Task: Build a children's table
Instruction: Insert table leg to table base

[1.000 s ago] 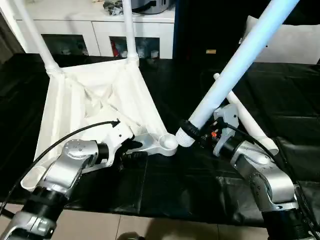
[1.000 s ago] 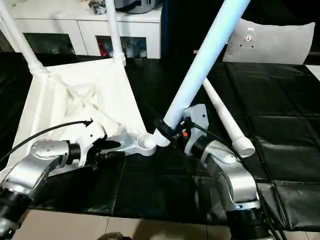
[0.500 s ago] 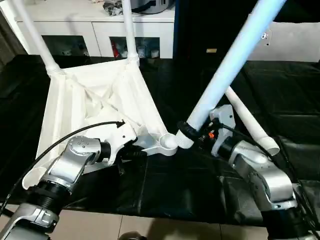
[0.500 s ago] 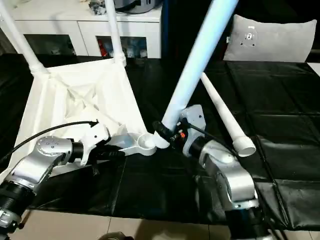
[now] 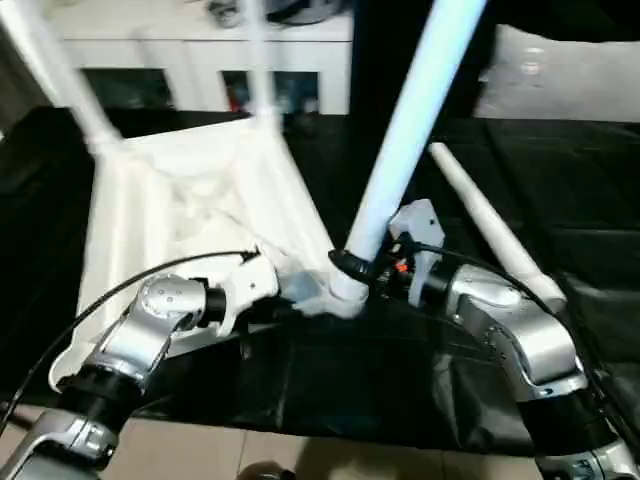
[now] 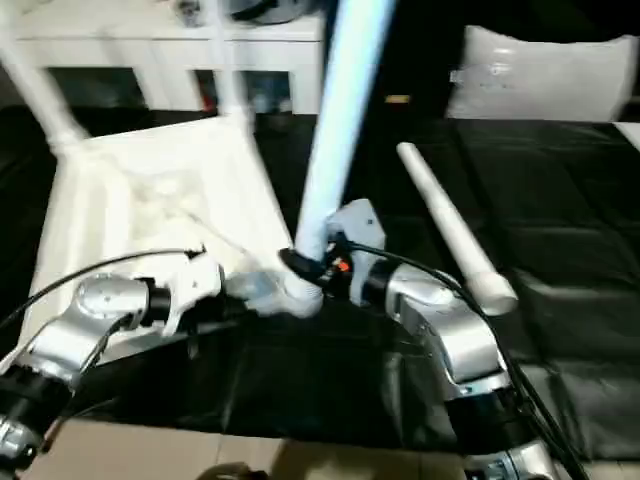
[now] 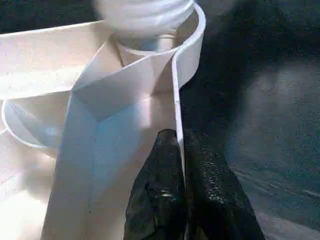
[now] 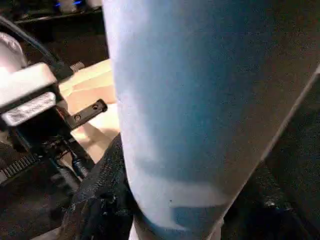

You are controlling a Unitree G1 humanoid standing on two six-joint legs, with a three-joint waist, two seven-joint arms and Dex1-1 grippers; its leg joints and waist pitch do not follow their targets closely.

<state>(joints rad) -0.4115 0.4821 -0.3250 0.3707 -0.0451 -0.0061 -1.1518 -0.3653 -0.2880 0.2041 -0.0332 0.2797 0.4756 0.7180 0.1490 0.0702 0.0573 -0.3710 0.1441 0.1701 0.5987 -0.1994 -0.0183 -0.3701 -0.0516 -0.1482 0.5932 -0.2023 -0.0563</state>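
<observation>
The white tabletop lies upside down on the black mat, with two legs standing in its far corners. My left gripper is shut on the thin raised rim just short of the near right corner socket. My right gripper is shut on a third white leg close to its lower end, with black fingers wrapped around the tube. The leg stands steeply, and its ribbed end sits at the mouth of that socket. A loose leg lies on the mat to my right.
A white cabinet with glass doors runs along the back. A grey cushion leans at the back right. The black mat covers the work surface around the tabletop, and a cable loops over my left forearm.
My left gripper has shut on the rim beside the corner socket. My right arm has swung the held leg more upright and brought its lower end left, onto the socket.
</observation>
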